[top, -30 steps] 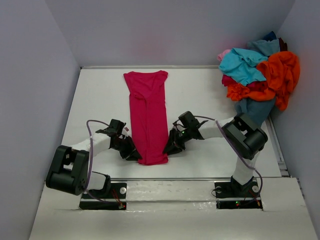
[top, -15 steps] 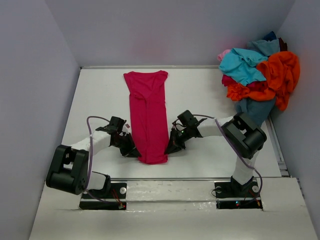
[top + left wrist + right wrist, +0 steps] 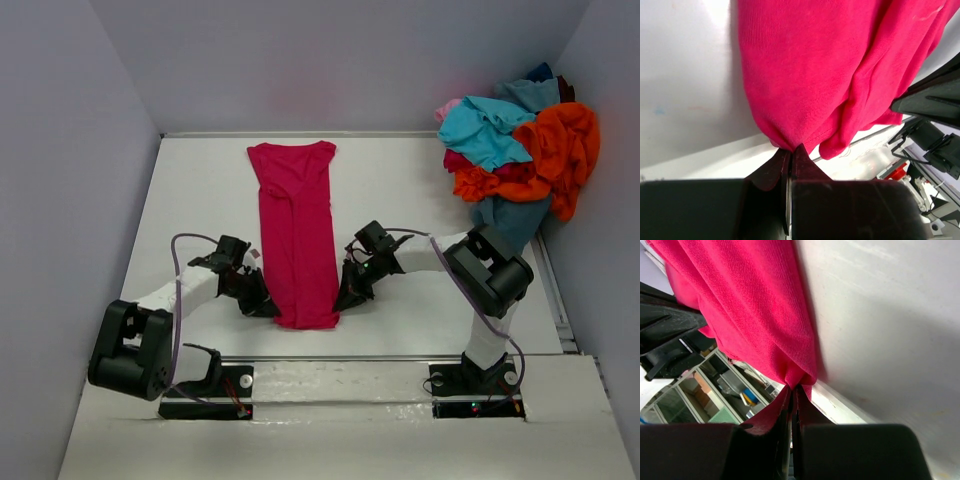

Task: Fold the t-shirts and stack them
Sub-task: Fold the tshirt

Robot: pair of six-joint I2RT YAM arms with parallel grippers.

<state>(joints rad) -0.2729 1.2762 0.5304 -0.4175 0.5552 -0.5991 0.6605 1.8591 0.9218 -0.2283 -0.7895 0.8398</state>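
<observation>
A crimson-magenta t-shirt point(image 3: 297, 232) lies folded into a long narrow strip down the middle of the white table point(image 3: 200, 190), collar end at the far side. My left gripper point(image 3: 268, 308) is shut on the near left corner of the t-shirt's hem point(image 3: 790, 135). At the near right corner my right gripper point(image 3: 344, 300) is shut on the hem as well point(image 3: 797, 377). Both pinched corners are bunched at the fingertips. A heap of other t-shirts point(image 3: 520, 145), orange, turquoise, pink and blue, is piled at the far right.
Grey walls point(image 3: 70, 150) close in the table on the left, back and right. The near table edge point(image 3: 340, 358) runs just in front of the shirt's hem, with both arm bases mounted below it.
Both grippers have closed on the shirt's near corners. The hem has stayed in about the same place and the arms have barely moved.
</observation>
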